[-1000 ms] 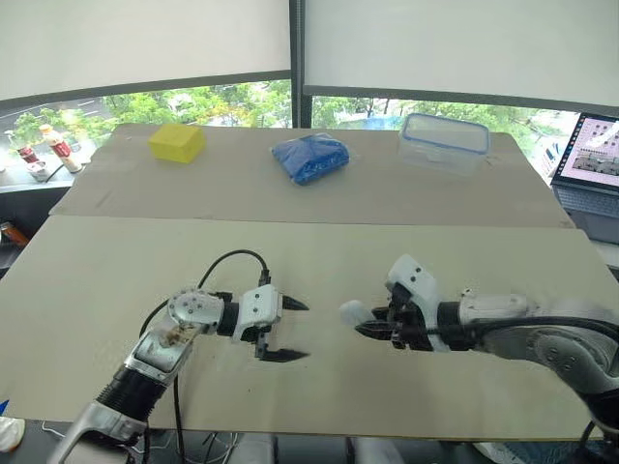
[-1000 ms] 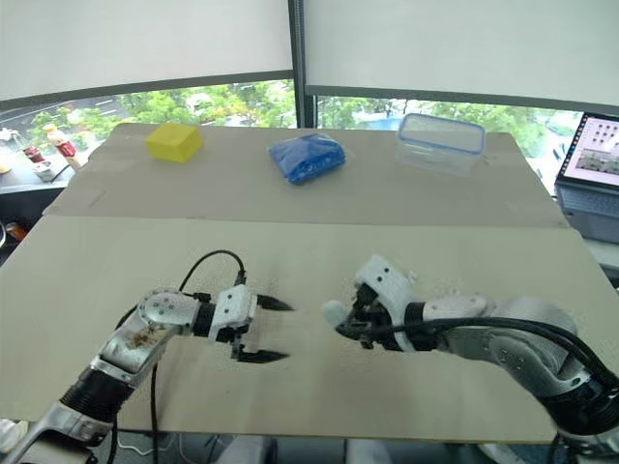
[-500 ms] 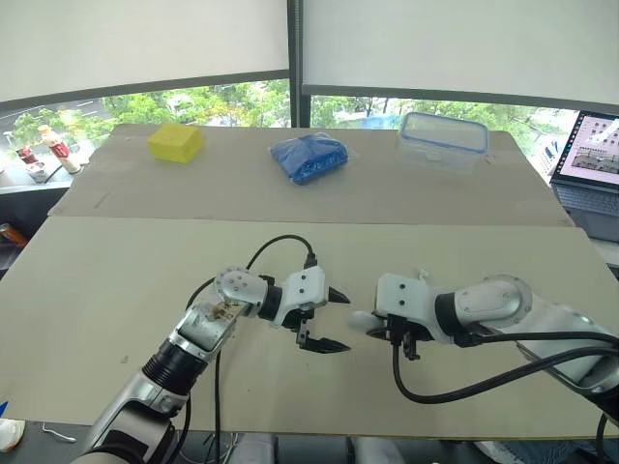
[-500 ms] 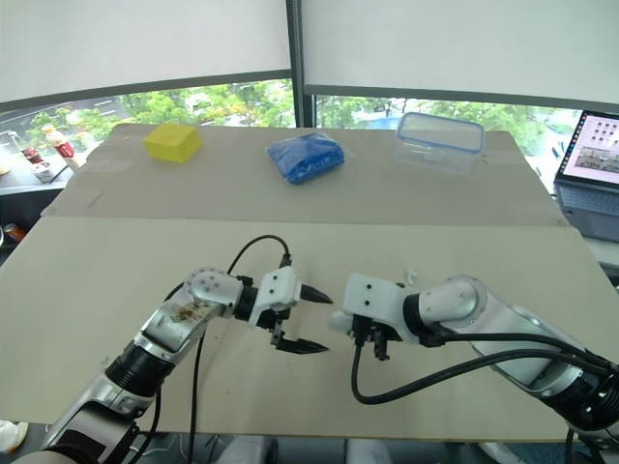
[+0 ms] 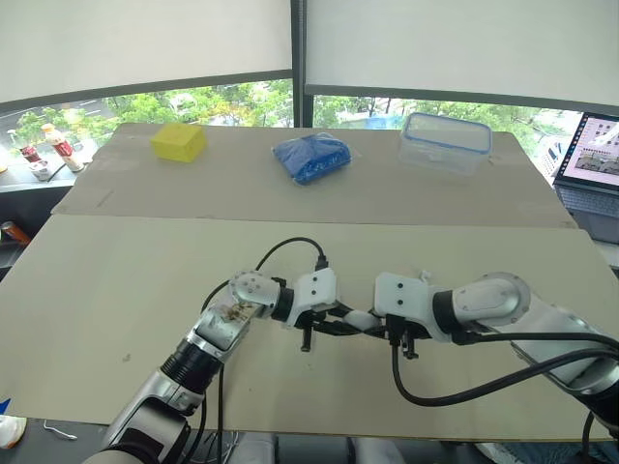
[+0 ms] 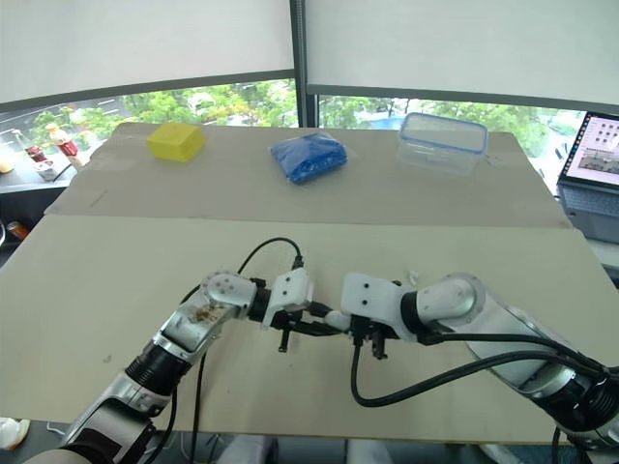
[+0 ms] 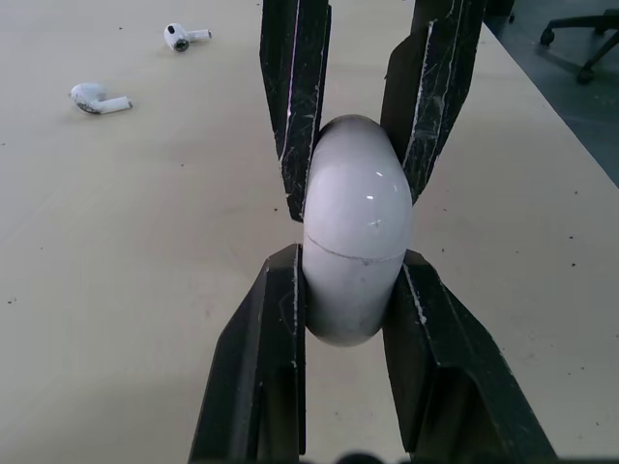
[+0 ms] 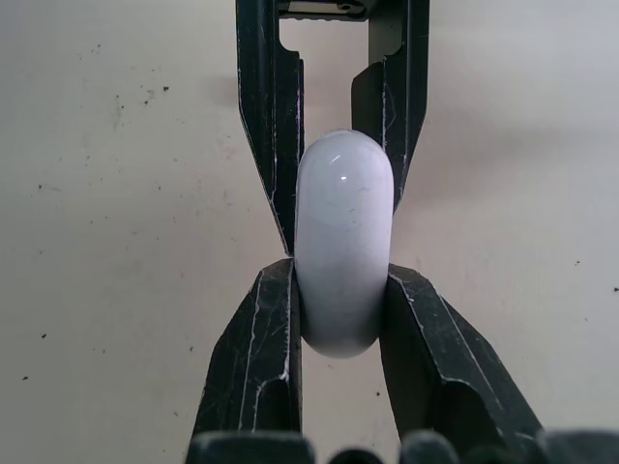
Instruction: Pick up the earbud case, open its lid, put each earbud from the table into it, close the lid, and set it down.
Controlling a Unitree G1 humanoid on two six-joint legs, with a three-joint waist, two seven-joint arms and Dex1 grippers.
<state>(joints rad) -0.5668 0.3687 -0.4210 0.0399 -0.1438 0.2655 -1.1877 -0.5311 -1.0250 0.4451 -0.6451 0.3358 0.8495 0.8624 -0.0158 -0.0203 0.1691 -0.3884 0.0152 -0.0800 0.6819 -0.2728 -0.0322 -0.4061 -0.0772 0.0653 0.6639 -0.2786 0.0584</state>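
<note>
The glossy, rounded white earbud case (image 7: 353, 261) is shut, seam visible.

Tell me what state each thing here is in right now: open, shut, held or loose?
earbud case: lid closed, gripped from both ends
left gripper: shut on the earbud case
right gripper: shut on the earbud case
earbuds: both loose on the table
plastic box: lid on
laptop: open, screen lit

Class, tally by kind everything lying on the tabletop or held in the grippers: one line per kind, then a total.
earbud case: 1
earbuds: 2
yellow block: 1
blue bag: 1
clear container: 1
Total: 6
</note>
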